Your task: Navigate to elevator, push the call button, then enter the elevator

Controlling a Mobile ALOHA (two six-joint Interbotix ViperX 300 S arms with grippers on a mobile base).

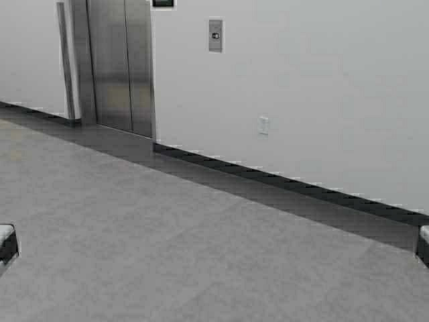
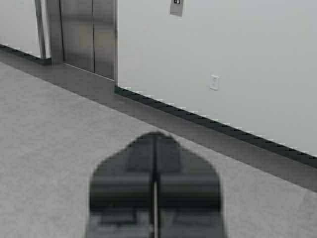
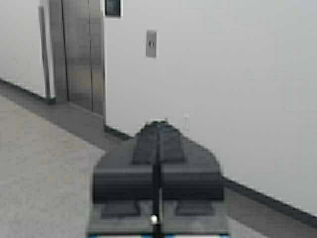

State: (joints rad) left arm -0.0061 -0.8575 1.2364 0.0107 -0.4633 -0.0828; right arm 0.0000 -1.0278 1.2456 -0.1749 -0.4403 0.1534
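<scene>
With both fingers pressed closed, the call button (image 1: 215, 35) sits far beyond the right gripper (image 3: 157, 130), so misaligned driving could miss it.

Even, soft light, no hard shadows — both wrist views blurred close up.

Ahead on the left wall: brushed stainless-steel two-panel elevator doors (image 1: 119, 64). Right of them, mounted high, small upright grey metal call-button plate (image 1: 215, 35). Lower and further right, small white outlet plate (image 1: 263, 125).
</scene>
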